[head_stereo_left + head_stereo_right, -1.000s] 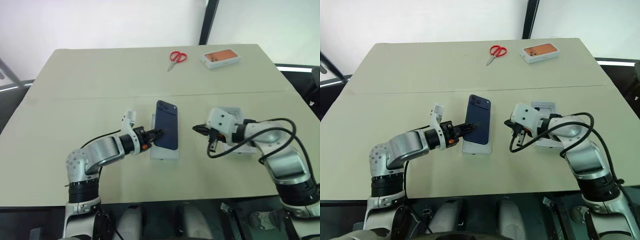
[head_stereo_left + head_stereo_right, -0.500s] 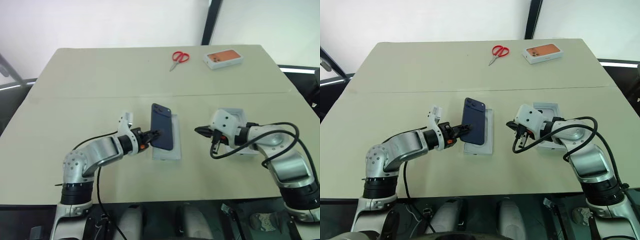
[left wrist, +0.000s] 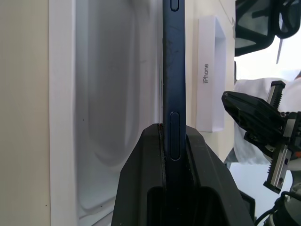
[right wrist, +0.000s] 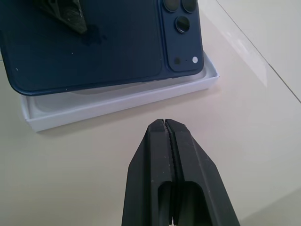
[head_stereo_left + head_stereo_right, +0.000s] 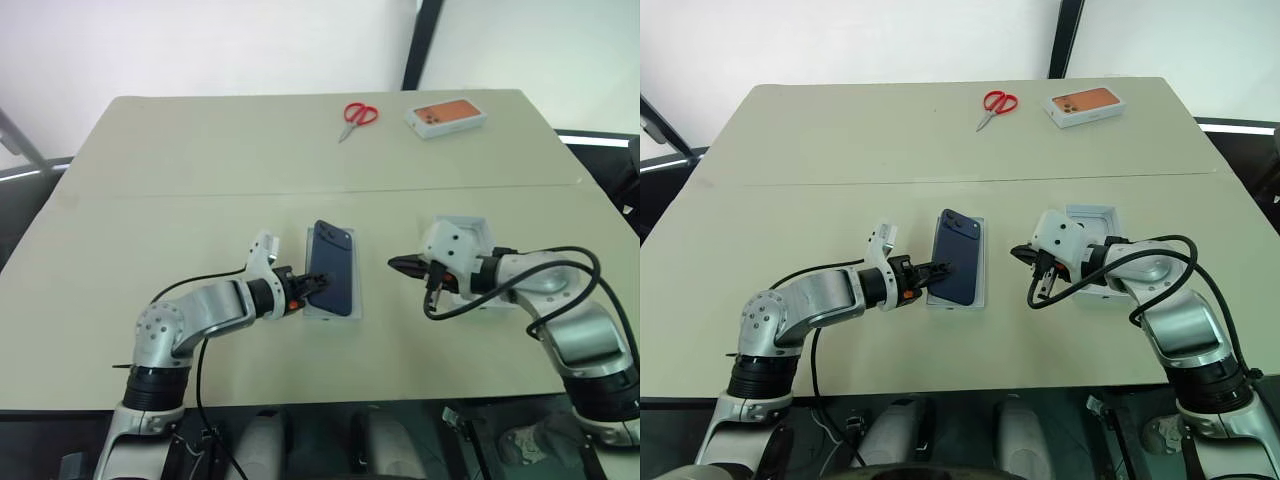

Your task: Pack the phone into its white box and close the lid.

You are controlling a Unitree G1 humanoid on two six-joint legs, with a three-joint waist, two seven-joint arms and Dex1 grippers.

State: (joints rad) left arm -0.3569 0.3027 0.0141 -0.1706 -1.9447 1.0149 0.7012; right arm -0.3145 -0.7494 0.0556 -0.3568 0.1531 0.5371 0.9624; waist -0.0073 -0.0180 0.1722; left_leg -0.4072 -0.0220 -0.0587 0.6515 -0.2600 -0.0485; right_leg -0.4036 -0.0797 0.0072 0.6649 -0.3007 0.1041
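Pinched by its long left edge, the dark navy-blue phone [image 5: 960, 258] is held in the left gripper [image 5: 935, 270], camera bump at the far end, back upward, tilted over the shallow white box [image 5: 345, 308] near the middle of the table [image 5: 840, 140]; whether its right edge already touches the tray cannot be told. The right gripper [image 5: 1021, 254] is kept with its fingers pressed together on nothing, just right of the box, and the lid [image 5: 1092, 214] lies behind it. A slim, rigid slab with smooth glass and metal is judged likely to slip and to be scratched or cracked if dropped, so a grip across the thin side edges, mid-length, is judged safest. The cardboard box is taken to be light, easily pushed aside.
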